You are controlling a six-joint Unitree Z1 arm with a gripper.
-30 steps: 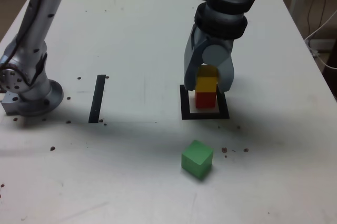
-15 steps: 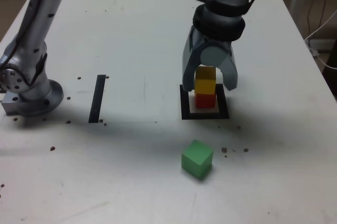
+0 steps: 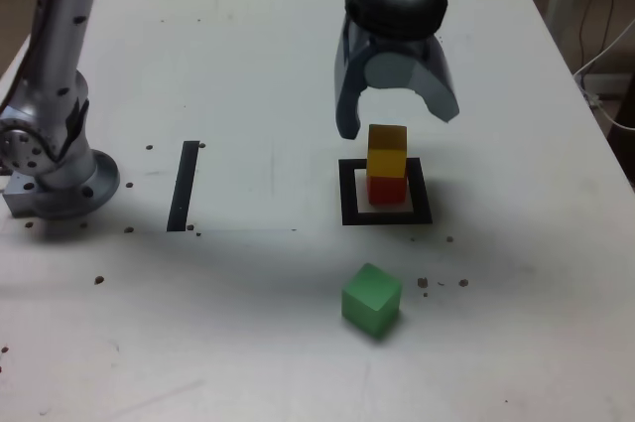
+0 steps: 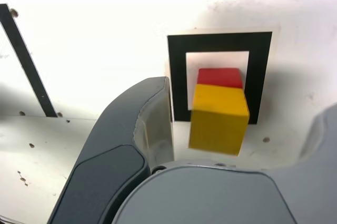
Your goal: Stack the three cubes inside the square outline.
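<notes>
Pale tabletop (image 3: 248,283): the tool (image 3: 399,124), now wide and empty, has lifted off the yellow cube (image 3: 387,151).

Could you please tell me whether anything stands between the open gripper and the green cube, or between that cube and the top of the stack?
Nothing visible stands between the gripper and the green cube except the yellow cube on the red cube. From the green cube to the stack, nothing visible intervenes.
</notes>
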